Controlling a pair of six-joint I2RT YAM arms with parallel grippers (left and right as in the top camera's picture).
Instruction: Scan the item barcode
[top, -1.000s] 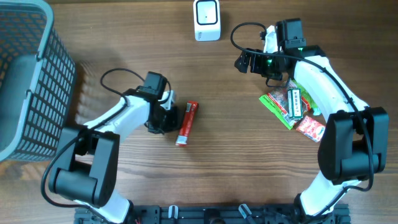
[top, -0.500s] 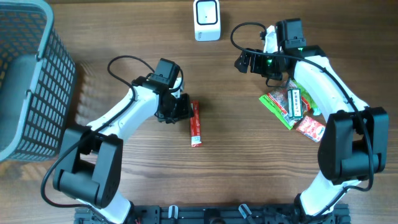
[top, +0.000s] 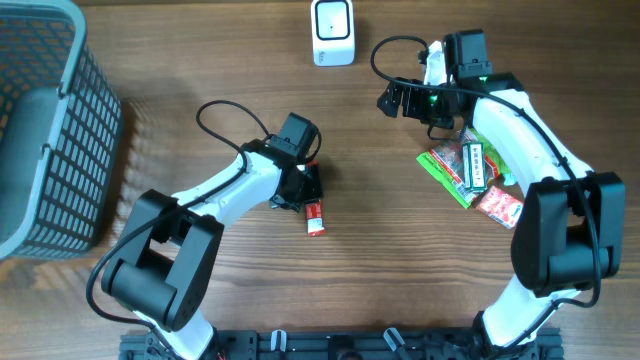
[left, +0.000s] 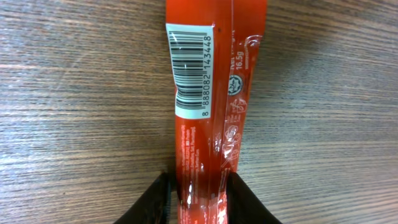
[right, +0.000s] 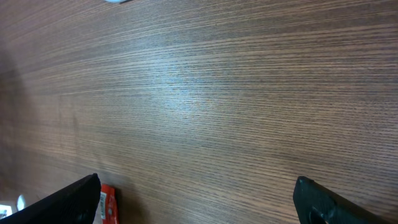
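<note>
Barcode (left: 189, 71): 8 888082 143448, beside "16.5g", on red packet (left: 208, 143)
Left claw (left: 198, 202): closing on packet's end
Right claw (right: 199, 199): wide apart
Worktop (left: 74, 124): brown wood-grain

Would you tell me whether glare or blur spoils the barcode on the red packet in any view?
Left wrist: barcode sharp, digits legible, slight glare on the red packet beside it. Overhead: packet too small to show bars. Right wrist: soft sheen on the table, no barcode.
</note>
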